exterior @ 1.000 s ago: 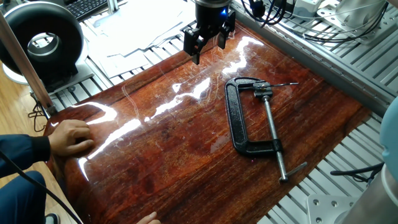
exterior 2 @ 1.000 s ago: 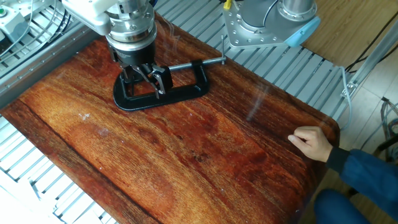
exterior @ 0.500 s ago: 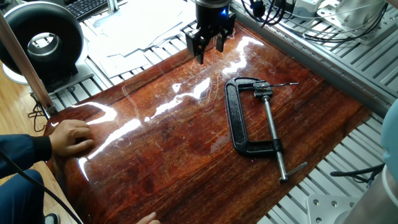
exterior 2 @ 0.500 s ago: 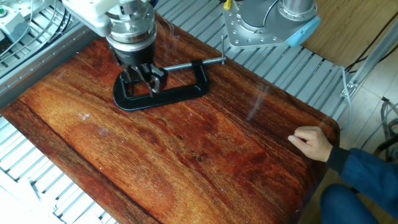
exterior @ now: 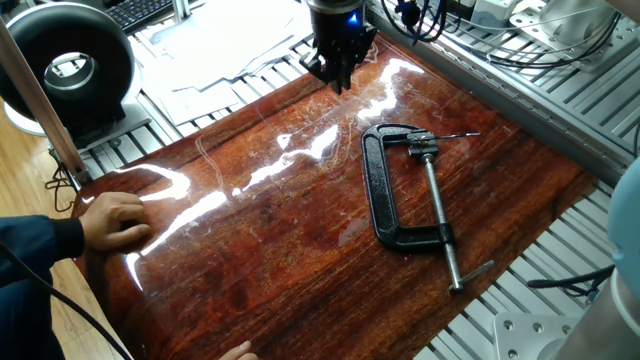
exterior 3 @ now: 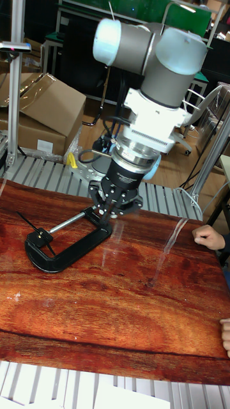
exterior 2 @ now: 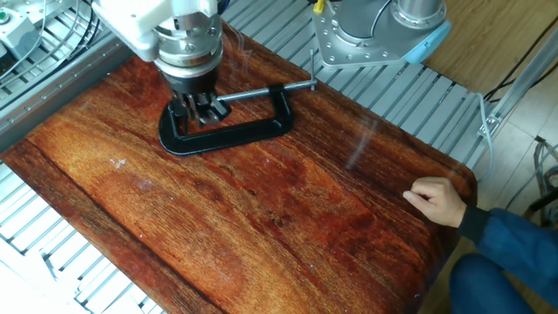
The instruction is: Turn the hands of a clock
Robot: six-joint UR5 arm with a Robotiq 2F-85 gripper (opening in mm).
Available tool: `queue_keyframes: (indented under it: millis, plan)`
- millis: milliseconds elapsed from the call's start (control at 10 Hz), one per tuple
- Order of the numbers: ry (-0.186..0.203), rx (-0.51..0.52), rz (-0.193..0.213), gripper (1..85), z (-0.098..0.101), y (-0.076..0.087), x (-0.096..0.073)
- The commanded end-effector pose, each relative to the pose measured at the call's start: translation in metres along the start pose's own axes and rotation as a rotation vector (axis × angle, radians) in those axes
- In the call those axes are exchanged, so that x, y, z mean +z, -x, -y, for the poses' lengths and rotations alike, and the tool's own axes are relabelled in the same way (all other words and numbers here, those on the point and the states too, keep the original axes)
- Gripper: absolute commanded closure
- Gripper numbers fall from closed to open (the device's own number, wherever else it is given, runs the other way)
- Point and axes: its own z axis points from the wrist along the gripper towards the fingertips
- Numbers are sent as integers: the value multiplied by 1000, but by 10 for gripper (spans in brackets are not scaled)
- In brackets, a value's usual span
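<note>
A black C-clamp [exterior: 385, 190] with a long silver screw rod [exterior: 438, 215] and a thin crossbar lies flat on the glossy wooden table [exterior: 280, 240]. The clamp also shows in the other fixed view [exterior 2: 228, 138] and the tall view [exterior 3: 70, 246]. My gripper [exterior: 338, 75] hangs above the table's far edge, up and left of the clamp and apart from it. Its fingers are shut with nothing between them. In the other fixed view my gripper [exterior 2: 202, 109] overlaps the clamp's left end. In the tall view my gripper [exterior 3: 110, 208] hangs over the screw end. No clock shows.
A person's hand [exterior: 115, 220] in a dark blue sleeve rests on the table's left edge, and fingertips of another hand [exterior: 235, 350] show at the front. A black round device [exterior: 70, 65] and papers lie beyond the table. The arm's base [exterior 2: 375, 35] stands at the lower right.
My gripper's fingers have closed from wide open to shut, and the gripper has lowered slightly. The clamp and the person's hand have not moved.
</note>
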Motion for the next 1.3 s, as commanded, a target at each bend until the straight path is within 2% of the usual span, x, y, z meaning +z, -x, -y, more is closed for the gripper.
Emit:
queue_keyframes:
  millis: [0, 100, 200, 300, 400, 600, 700, 900, 1100, 1200]
  plan:
    - [17, -71, -19, 847, 49, 7, -14]
    - [14, -114, -43, 847, 76, 3, -15]
    - [-2, -152, -57, 847, 104, -2, -9]
    - [-15, -185, -52, 847, 130, -9, 5]
    - [-26, -206, -46, 847, 146, -17, 18]
    - [-57, -308, -68, 847, 184, -33, 35]
    - [-34, -354, -60, 847, 191, -36, 41]
    - [-53, -389, -35, 847, 195, -28, 41]
    - [-17, -395, -25, 847, 185, -27, 42]
    - [9, -366, -6, 847, 178, -24, 42]
